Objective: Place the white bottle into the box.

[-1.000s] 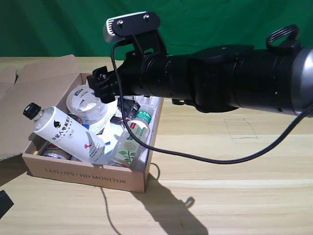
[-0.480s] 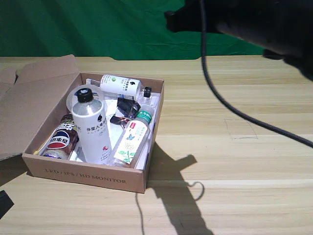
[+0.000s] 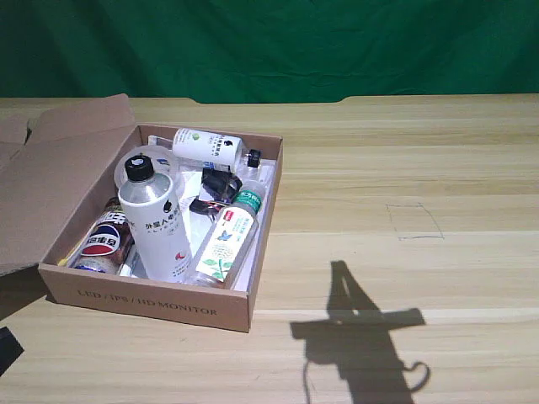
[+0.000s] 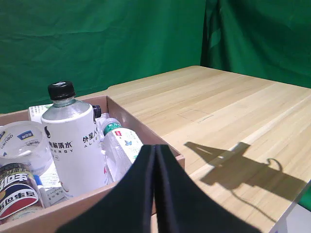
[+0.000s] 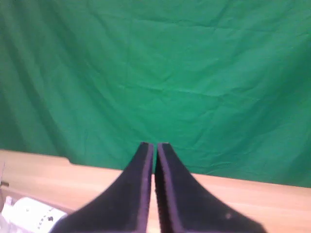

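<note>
The white bottle [image 3: 156,223] with its black cap stands upright inside the brown cardboard box [image 3: 143,303], near the box's front wall. The left wrist view shows the same bottle [image 4: 73,150] behind the box's rim [image 4: 141,130]. No arm touches it. My right gripper [image 5: 154,144] appears only in the right wrist view, where its two black fingers are shut together with nothing between them and face the green backdrop. In the exterior view the right arm is out of sight and only its shadow [image 3: 362,324] lies on the table.
The box also holds a smaller white bottle [image 3: 206,145] lying at the back, a clear green-capped bottle [image 3: 227,240], a blue-red can [image 3: 105,240] and a tape roll [image 3: 139,164]. A pencilled square [image 3: 414,221] marks the table. The parked left gripper [image 4: 155,194] hangs by the box.
The right arm has pulled back from over the box and left the exterior view. The white bottle, leaning a second ago, now stands upright and free.
</note>
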`<action>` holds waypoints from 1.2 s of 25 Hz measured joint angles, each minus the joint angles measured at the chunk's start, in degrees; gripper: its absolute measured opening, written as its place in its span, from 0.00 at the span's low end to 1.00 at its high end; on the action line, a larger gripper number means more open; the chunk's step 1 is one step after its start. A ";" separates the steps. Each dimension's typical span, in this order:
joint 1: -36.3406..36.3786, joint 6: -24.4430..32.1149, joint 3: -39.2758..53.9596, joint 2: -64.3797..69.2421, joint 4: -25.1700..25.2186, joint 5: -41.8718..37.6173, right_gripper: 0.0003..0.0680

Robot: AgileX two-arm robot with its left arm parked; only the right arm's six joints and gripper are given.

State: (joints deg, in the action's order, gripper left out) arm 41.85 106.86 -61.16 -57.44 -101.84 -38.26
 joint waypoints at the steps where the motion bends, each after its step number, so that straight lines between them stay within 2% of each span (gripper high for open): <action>1: 0.00 0.00 0.35 1.35 0.00 0.00 0.00; 4: -0.12 0.00 2.04 6.53 0.00 0.52 0.00; 7: -4.84 0.99 5.83 11.78 0.00 4.35 0.00; 9: -12.03 1.48 9.12 14.87 0.00 12.36 0.00; 10: -18.49 1.67 11.24 16.43 0.06 19.46 0.00; 13: -31.72 1.74 16.38 19.48 0.88 36.38 0.00; 15: -37.97 1.29 20.09 21.31 1.24 41.51 0.00; 18: -42.13 0.90 25.39 24.50 1.36 42.05 0.00; 23: -43.02 1.13 34.52 30.24 1.36 38.26 0.00; 30: -45.43 3.24 45.89 38.55 1.36 38.26 0.00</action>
State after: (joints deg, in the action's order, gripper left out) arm -3.58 110.10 -15.28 -18.89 -100.47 0.00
